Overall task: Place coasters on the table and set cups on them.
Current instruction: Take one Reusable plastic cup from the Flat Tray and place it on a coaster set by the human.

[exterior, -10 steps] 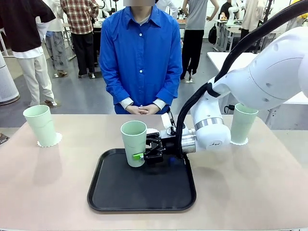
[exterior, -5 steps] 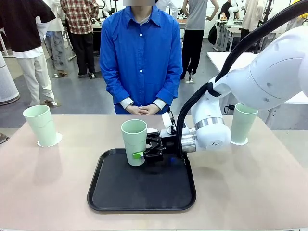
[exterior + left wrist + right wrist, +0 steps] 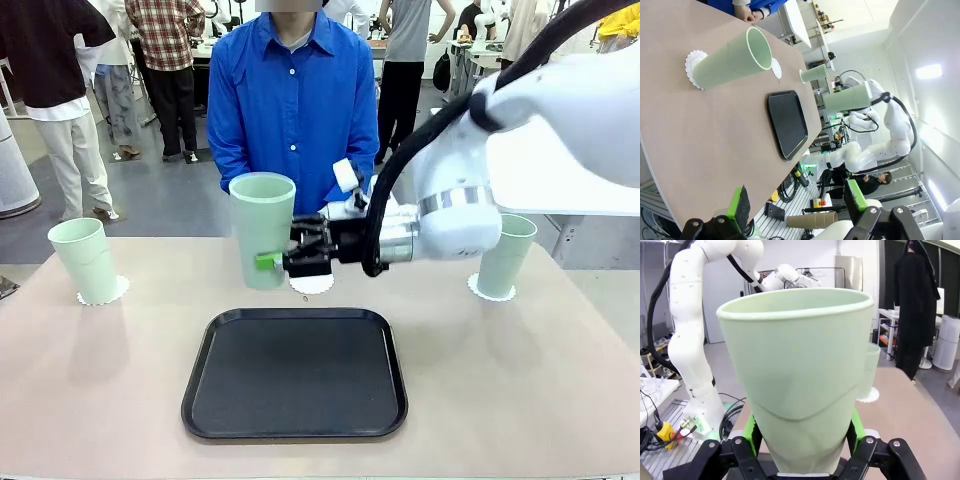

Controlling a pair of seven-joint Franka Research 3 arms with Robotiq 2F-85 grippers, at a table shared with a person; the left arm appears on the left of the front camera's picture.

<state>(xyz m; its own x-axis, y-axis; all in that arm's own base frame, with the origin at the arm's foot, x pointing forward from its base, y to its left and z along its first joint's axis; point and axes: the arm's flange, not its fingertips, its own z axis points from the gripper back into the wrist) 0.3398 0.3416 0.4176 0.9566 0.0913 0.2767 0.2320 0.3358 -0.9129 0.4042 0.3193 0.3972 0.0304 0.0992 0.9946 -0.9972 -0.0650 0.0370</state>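
here, mint cup (image 3: 261, 230) in right claw (image 3: 272, 261)

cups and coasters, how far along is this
Two cups already stand on coasters: the left cup and the right cup. In hand: the right gripper holds the third cup in the air beside the bare coaster. Left: setting it on that coaster beyond the black tray.

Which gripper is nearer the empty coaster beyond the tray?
Right. The right gripper holds a cup just left of the coaster; the left gripper hangs off the table's edge, far away.
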